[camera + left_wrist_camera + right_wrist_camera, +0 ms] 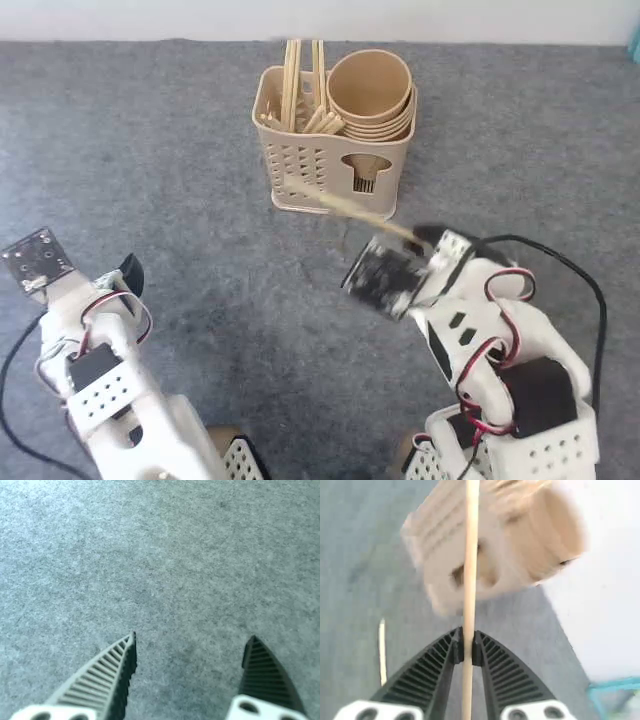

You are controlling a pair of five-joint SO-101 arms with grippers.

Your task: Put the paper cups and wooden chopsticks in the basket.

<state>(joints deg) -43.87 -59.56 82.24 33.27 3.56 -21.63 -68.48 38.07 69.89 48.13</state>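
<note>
The wooden chopstick (470, 555) is pinched between the right gripper (465, 632) fingers, its free end just in front of the basket (320, 170). The basket holds stacked paper cups (368, 85) and upright chopsticks (300, 80). The left gripper (192, 637) hangs over the grey felt mat (180, 150), well apart from the basket, fingers spread and holding nothing.

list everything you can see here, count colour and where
mat: one, grey, covers table
basket: one, beige, far middle of mat
paper cups: one nested stack, tan, basket's right compartment
chopsticks in basket: several, pale wood, upright in left compartment
held chopstick: one, pale wood, near basket's front
loose chopstick: one, pale wood, lying on mat
left gripper: black fingers, open over mat
right gripper: black fingers, shut on held chopstick
</note>
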